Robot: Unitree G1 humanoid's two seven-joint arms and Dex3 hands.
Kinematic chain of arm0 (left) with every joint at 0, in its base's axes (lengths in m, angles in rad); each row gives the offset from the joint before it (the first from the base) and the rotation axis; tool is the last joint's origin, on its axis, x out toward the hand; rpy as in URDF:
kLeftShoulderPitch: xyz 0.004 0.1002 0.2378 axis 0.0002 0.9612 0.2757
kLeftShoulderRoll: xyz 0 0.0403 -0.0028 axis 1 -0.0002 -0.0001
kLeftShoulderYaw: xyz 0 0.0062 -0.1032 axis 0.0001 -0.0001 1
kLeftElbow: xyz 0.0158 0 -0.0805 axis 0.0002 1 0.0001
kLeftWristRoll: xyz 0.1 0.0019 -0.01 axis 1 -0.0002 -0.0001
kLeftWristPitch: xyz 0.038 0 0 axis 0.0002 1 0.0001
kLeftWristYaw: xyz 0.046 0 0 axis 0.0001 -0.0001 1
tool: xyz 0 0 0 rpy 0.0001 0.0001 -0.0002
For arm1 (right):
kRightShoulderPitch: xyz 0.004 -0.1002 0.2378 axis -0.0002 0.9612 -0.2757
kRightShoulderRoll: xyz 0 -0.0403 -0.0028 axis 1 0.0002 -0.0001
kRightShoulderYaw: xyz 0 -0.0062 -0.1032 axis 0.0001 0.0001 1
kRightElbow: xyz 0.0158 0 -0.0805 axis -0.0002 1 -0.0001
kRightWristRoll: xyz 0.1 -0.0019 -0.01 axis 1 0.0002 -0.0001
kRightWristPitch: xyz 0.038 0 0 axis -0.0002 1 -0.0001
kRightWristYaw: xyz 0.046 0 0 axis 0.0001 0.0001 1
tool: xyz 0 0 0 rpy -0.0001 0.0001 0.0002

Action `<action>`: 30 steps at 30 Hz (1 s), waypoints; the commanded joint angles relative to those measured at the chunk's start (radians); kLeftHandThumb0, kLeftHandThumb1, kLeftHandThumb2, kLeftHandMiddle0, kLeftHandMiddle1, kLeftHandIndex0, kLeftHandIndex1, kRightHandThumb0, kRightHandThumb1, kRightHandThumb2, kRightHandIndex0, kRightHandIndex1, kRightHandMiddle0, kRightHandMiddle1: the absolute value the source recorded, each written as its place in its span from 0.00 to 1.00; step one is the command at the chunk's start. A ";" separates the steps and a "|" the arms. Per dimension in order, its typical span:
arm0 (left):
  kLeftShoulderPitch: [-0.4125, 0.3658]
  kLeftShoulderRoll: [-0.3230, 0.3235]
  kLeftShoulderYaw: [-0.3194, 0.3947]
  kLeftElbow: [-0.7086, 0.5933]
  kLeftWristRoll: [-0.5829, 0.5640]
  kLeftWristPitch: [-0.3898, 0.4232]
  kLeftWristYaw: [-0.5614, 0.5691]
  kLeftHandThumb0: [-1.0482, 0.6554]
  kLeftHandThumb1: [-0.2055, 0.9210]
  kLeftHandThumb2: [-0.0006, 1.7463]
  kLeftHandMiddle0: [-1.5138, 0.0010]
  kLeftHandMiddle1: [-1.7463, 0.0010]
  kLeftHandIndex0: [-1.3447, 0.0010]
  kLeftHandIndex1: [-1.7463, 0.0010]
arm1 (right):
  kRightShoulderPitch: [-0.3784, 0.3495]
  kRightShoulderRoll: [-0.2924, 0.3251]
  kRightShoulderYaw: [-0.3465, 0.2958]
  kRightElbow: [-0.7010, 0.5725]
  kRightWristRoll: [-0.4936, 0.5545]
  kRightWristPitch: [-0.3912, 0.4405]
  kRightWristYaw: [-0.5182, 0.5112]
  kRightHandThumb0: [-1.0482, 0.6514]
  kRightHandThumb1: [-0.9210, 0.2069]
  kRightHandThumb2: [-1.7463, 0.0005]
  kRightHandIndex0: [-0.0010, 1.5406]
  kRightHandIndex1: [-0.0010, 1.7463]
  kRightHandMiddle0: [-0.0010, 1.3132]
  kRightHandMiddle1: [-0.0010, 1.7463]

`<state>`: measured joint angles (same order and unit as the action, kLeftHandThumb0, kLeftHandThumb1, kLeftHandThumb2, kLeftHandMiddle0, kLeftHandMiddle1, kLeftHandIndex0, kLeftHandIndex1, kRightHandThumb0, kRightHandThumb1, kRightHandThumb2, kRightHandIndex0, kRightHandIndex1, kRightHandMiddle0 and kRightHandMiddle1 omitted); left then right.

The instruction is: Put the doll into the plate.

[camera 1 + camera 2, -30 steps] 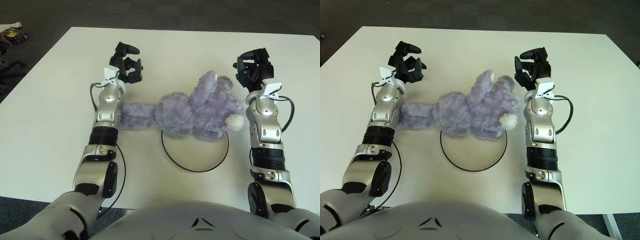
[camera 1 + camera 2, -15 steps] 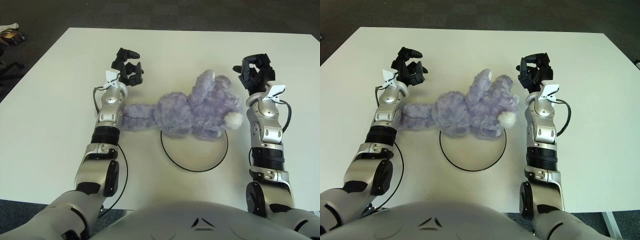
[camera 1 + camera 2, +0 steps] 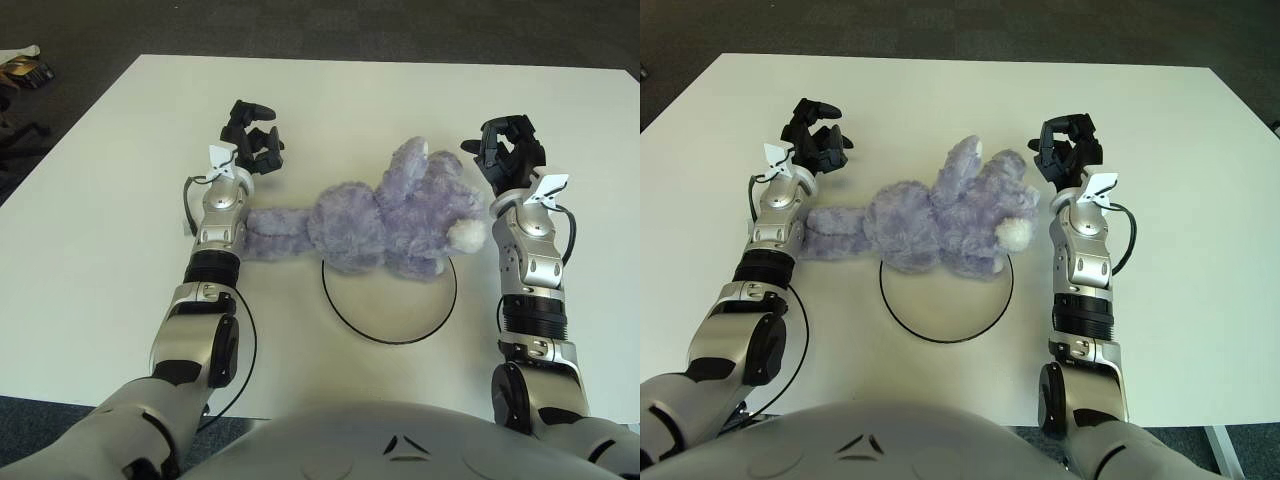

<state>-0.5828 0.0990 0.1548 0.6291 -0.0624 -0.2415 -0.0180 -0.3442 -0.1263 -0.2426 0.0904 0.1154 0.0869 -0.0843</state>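
Observation:
A fluffy lavender plush doll (image 3: 385,215) lies stretched across the white table, its body over the far rim of the plate (image 3: 355,320), a flat white disc with a thin black edge. Its long limb (image 3: 275,222) runs left to my left wrist. My left hand (image 3: 250,135) hovers beyond that limb's end, its fingers loosely curled and holding nothing. On the doll's right side my right hand (image 3: 508,152) sits just past the head, fingers curled, also holding nothing. Neither hand touches the doll.
The white table (image 3: 90,250) reaches to all sides, with dark carpet beyond its far edge. Some dark clutter (image 3: 22,68) lies on the floor at the far left. A black cable (image 3: 243,350) loops beside my left arm.
My left hand has drifted slightly back and down. My right hand has shifted a little back and its fingers have re-curled. The doll and plate have stayed put.

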 commanded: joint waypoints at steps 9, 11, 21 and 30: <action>-0.034 0.001 0.007 0.101 -0.028 -0.063 -0.038 0.61 0.49 0.73 0.59 0.02 0.74 0.02 | -0.001 -0.014 -0.016 0.103 -0.001 -0.123 0.029 0.60 0.31 0.47 0.34 0.84 0.23 1.00; -0.035 0.002 0.006 0.111 -0.030 -0.066 -0.046 0.61 0.49 0.73 0.58 0.02 0.74 0.01 | -0.002 -0.014 -0.017 0.122 -0.003 -0.145 0.031 0.60 0.35 0.43 0.36 0.85 0.23 1.00; -0.031 0.008 -0.001 0.119 -0.029 -0.067 -0.067 0.61 0.49 0.73 0.58 0.04 0.74 0.00 | -0.005 -0.008 -0.018 0.175 -0.003 -0.209 0.031 0.61 0.46 0.33 0.41 0.90 0.25 1.00; -0.018 0.012 -0.006 0.107 -0.029 -0.078 -0.089 0.61 0.49 0.72 0.57 0.06 0.74 0.00 | -0.007 -0.005 -0.020 0.214 0.005 -0.237 0.035 0.61 0.50 0.28 0.43 0.94 0.26 1.00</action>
<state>-0.6098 0.1011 0.1534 0.7417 -0.0914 -0.3025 -0.0887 -0.3439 -0.1299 -0.2565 0.2839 0.1106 -0.1284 -0.0525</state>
